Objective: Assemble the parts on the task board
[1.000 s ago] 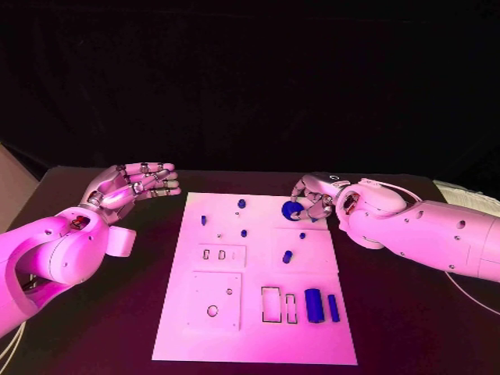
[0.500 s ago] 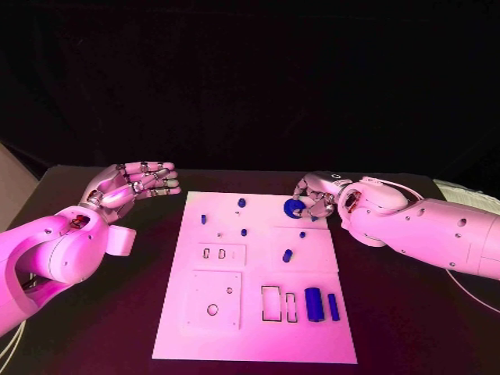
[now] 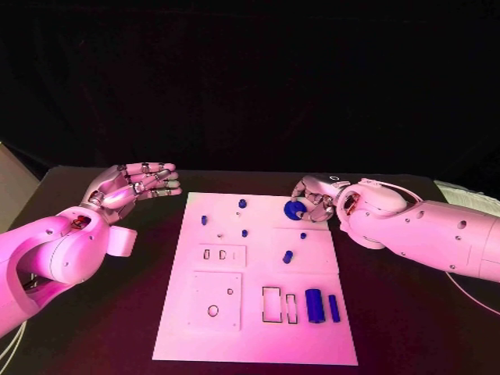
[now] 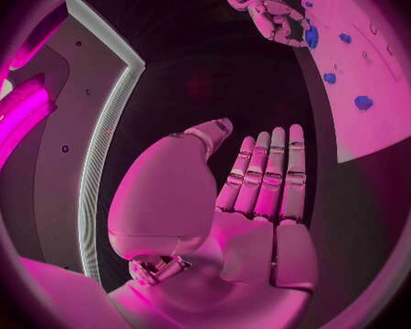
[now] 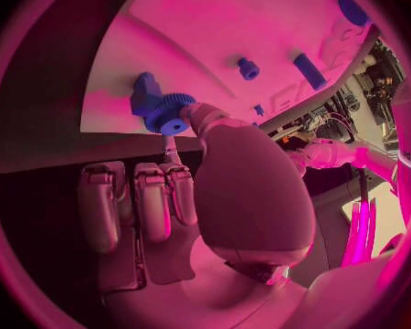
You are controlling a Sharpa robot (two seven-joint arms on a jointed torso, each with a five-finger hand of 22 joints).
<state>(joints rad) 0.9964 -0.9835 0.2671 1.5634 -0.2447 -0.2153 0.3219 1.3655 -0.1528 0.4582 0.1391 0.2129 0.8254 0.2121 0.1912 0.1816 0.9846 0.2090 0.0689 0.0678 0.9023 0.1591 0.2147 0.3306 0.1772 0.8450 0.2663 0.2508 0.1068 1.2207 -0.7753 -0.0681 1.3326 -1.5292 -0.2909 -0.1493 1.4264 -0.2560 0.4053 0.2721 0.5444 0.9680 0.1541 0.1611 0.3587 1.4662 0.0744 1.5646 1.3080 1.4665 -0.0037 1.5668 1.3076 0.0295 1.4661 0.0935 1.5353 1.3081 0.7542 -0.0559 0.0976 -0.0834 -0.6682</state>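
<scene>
Our right hand (image 3: 318, 205) pinched a toothed blue gear (image 3: 293, 209) above the flat white board (image 3: 255, 344). Our left hand (image 3: 134, 186) held nothing, fingers apart.

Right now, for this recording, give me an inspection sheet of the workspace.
Surface: black table, dark backdrop behind.
Job's things: white task board at centre; small blue parts on it; a blue geared part at its far right corner.
Clutter: nothing seen.
Hands: right hand pinches the geared part at the board's far right corner; left hand hovers beside the board's far left corner, fingers apart, holding nothing.
Cables: thin cable under the right arm.
Surroundings: pale object at the table's right edge.
</scene>
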